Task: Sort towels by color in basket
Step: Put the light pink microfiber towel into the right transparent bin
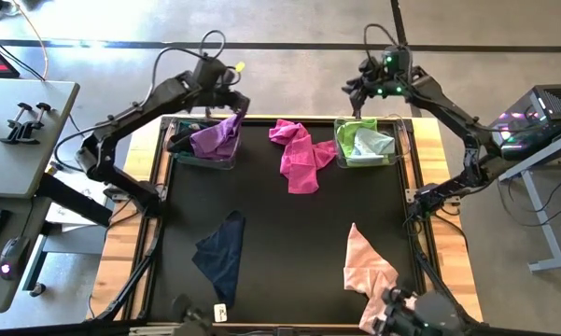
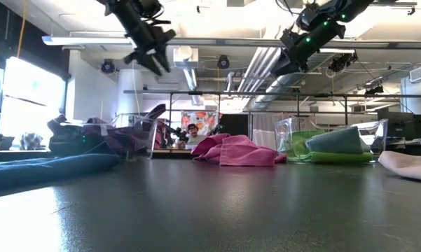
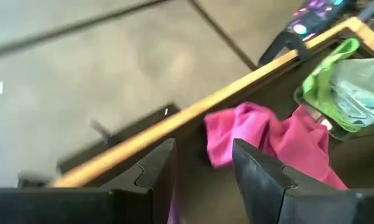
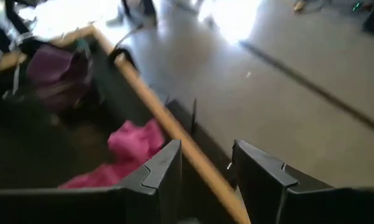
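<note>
Two hands hover empty, fingers apart: left hand above the purple towel draped over its basket, right hand above the lime towel; the magenta towel lies on the surface.

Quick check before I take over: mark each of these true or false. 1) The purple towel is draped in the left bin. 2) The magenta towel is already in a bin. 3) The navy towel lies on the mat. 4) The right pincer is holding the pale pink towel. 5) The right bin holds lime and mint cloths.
1) True: the purple towel hangs over the left bin.
2) False: the magenta towel lies on the mat between the two bins.
3) True: the navy towel lies on the mat.
4) False: the right pincer is empty above the right bin; the pale pink towel lies on the mat.
5) True: the lime cloth and the mint cloth are in it.
</note>
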### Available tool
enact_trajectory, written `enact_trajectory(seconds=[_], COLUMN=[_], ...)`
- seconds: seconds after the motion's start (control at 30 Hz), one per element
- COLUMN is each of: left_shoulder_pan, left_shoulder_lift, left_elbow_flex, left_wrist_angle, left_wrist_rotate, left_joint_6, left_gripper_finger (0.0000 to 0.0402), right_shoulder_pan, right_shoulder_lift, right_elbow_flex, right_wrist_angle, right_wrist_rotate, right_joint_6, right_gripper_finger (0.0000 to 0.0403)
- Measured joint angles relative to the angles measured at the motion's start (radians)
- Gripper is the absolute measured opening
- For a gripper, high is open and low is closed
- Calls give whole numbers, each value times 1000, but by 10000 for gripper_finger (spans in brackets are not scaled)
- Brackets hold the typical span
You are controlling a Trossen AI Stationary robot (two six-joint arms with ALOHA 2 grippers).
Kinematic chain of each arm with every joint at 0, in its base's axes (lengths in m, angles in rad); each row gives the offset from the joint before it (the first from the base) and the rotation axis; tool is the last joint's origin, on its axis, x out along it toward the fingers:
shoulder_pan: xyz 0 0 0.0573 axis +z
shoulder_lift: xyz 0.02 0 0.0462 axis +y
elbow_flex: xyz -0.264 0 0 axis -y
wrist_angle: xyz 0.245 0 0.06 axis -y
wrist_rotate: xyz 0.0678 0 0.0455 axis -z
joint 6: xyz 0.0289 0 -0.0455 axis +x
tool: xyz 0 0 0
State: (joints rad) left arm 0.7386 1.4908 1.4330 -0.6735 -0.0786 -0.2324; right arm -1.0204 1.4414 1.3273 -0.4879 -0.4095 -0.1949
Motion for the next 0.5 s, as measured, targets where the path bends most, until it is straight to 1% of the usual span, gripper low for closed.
enact_trajectory(seconds=[0.1, 0.2, 0.33, 0.5], left_shoulder_pan=[-25, -36, -49, -60], left_shoulder_lift=[35, 69, 79, 69], left_elbow_flex=[0, 0, 0, 0], left_wrist_angle=[85, 111, 37, -125], left_wrist_rotate=[-10, -10, -4, -1], left_joint_6=[74, 125, 186, 219], left_gripper_finger=[145, 145, 145, 145], right_shoulder_pan=[35, 80, 146, 248], right_shoulder_lift=[1, 20, 78, 147], right_elbow_flex=[0, 0, 0, 0], right_wrist_angle=[-72, -96, -83, -59], right_wrist_rotate=[4, 15, 24, 30], right_joint_6=[-27, -19, 53, 154], right_gripper_finger=[140, 145, 173, 229])
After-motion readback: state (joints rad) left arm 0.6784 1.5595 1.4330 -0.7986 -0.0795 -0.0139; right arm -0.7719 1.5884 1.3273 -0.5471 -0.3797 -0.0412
